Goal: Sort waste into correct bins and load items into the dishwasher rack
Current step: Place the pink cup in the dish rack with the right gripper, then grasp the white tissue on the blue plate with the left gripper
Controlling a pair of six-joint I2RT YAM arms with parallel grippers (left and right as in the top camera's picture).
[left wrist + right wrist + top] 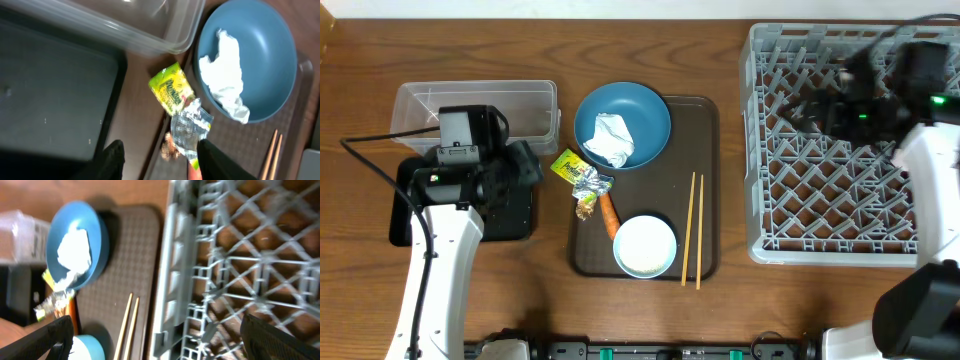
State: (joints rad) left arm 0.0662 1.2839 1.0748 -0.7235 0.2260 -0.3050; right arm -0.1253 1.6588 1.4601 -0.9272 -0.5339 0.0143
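While the left gripper [161, 152] is hovering half-spread, empty, the foil wrapper [180, 107] is lying just ahead.
Crumpled, silver near and yellow-green far, it is overlapping the brown tray's [705, 180] left edge; the right gripper [157, 340] is gaping wide above the rack [820, 190].

A wooden table [520, 300] with a warm mid-brown finish filled nearly all of the overhead view. Its grain ran lengthwise, left to right, in long darker streaks. Even, fairly bright light fell on it, leaving only soft, short shadows on the wood. A dark strip [650, 350] ran along the table's near edge.
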